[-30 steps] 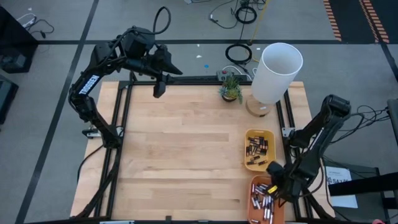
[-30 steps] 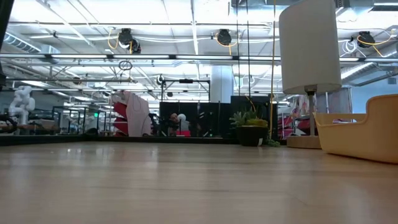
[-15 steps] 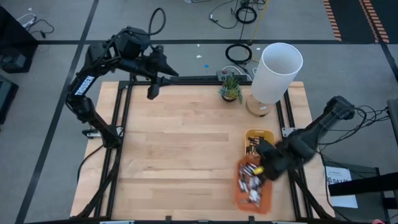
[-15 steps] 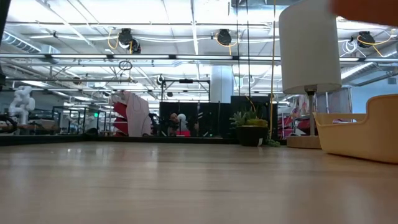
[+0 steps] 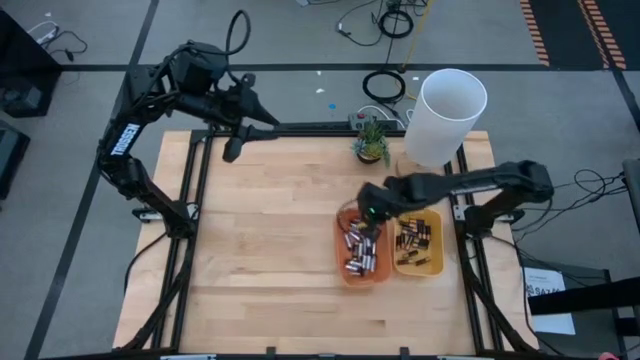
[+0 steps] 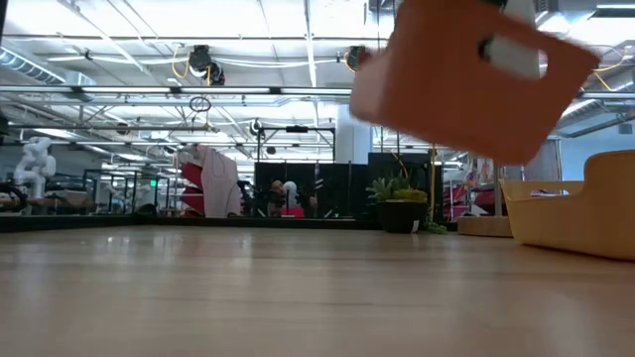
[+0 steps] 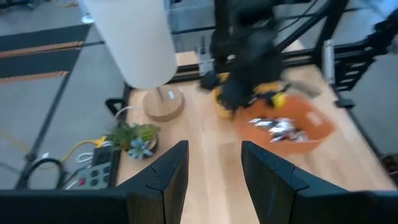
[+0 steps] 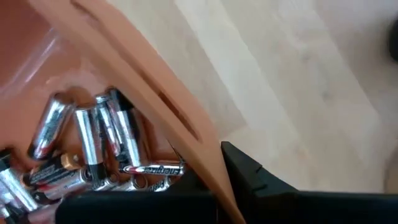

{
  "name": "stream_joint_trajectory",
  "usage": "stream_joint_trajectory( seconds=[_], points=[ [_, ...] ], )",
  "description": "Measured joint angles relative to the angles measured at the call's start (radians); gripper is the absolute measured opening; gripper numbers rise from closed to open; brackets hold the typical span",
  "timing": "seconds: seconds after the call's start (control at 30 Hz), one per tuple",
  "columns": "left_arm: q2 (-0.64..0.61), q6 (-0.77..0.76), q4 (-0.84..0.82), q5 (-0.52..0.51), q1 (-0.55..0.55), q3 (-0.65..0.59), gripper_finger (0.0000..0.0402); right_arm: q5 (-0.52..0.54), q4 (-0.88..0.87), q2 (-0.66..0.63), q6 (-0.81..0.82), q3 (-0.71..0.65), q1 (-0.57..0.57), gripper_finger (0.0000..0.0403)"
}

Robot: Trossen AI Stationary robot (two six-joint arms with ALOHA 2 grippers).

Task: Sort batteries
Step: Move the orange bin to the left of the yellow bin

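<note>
— Where were the batteries (image 5: 358, 252)?
— Heaped in an orange tray (image 5: 343, 268), lifted off the table beside the yellow tray (image 5: 432, 266).
— Who held it?
— The right gripper (image 5: 371, 213), clamped on its rim. The left gripper (image 5: 232, 153) hovered half open, empty.

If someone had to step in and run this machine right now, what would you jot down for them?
Right gripper: shut on the rim of the orange plastic tray, holding it tilted in the air, above the wooden table.
Left gripper: open, empty, waiting over the table's far left edge.
Silvery and dark batteries: a pile in the orange tray; more in the yellow tray beside it.
Done: tray lifted. Left: sorting.
</note>
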Motion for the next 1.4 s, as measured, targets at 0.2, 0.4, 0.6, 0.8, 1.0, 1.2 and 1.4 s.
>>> stream_joint_trajectory(
  seconds=[0.2,0.4,0.6,0.8,1.0,1.2,1.4],
  points=[
    [0.000,-0.066,-0.001,0.035,0.000,0.000,0.0157,-0.124,0.129,0.051,-0.140,-0.138,-0.155,0.0000],
    [0.000,-0.125,0.003,0.035,-0.003,0.000,0.0157,-0.159,0.222,0.050,-0.154,-0.236,-0.213,0.0000],
    [0.008,-0.179,0.074,0.035,-0.015,0.000,0.0157,-0.210,0.233,0.050,-0.123,-0.278,-0.236,0.0000],
    [0.008,-0.216,0.113,0.033,-0.035,0.000,0.0157,-0.235,0.201,0.052,-0.097,-0.279,-0.246,0.0000],
    [0.008,-0.234,0.123,-0.017,-0.063,0.000,0.0157,-0.235,0.173,0.052,-0.088,-0.279,-0.254,0.0000],
    [0.008,-0.236,0.145,-0.043,-0.102,0.000,0.0157,-0.231,0.139,0.053,-0.093,-0.279,-0.258,0.0000],
    [0.008,-0.235,0.146,-0.061,-0.120,0.000,0.0157,-0.233,0.142,0.053,-0.091,-0.279,-0.258,0.0000]
  ],
)
